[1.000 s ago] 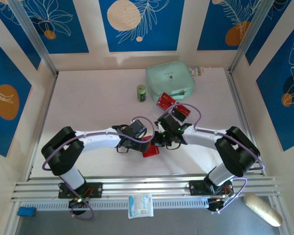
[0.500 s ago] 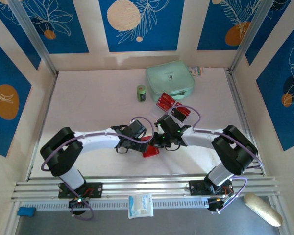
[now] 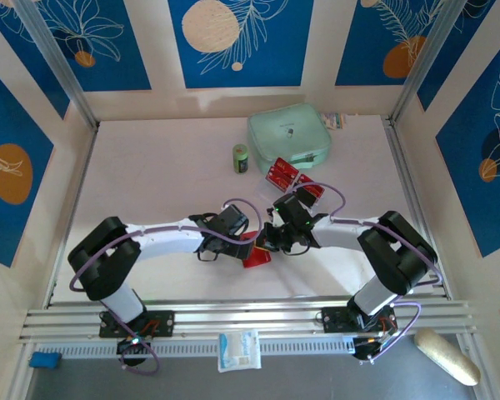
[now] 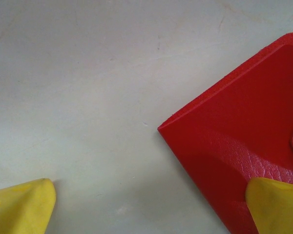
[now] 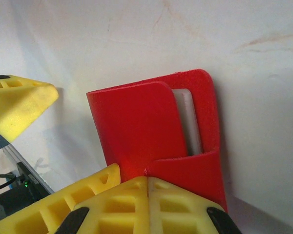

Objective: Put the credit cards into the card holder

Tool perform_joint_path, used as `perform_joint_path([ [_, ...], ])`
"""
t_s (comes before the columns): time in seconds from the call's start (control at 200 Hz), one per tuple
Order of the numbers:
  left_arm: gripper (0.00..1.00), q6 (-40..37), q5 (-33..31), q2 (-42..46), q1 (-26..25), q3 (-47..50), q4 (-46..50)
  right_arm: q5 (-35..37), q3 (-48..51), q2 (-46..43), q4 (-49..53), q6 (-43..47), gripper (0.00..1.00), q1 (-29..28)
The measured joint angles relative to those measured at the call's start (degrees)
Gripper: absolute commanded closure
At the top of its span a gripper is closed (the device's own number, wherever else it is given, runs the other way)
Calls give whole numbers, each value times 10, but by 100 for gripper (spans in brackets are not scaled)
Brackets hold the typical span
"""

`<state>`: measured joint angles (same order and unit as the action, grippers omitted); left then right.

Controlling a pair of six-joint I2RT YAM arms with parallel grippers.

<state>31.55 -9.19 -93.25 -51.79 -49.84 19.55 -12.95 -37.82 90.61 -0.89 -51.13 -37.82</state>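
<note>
The small red fold-over card holder (image 3: pixel 256 252) lies mid-table, the right gripper (image 5: pixel 147 181) seemingly clenched on its raised flap, the left gripper (image 4: pixel 149 192) splayed wide at its corner. Light and floppy, it likely suits pinching at a flap edge.

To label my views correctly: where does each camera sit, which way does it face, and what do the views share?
Top external: fixed above and behind the arms, looking down on the table; both arms show, left tool and right tool meeting at the card holder.
Left wrist: on the left arm's wrist, looking down at the table; its open fingertips show, one over the card holder.
Right wrist: on the right arm's wrist, facing the card holder; its shut fingers show at the bottom.
Shared: all three show the card holder.
</note>
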Motion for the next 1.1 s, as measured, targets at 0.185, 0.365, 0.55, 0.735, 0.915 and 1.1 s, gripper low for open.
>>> perform_joint_path([
  [0.185,0,0,-3,5,0,0,3,-5,1,-9,5,-8,71,1],
  [0.365,0,1,-17,30,0,5,11,-1,-1,-71,49,-2,42,7],
  [0.55,0,16,-43,94,0,15,10,12,-12,-149,96,2,27,27],
  [0.735,0,27,-88,169,5,34,9,61,-12,-235,153,16,3,53],
  [0.915,0,28,-159,256,21,73,7,161,-12,-333,229,27,1,99],
  [1.1,0,-16,-240,337,51,117,-12,296,3,-417,270,40,1,161],
])
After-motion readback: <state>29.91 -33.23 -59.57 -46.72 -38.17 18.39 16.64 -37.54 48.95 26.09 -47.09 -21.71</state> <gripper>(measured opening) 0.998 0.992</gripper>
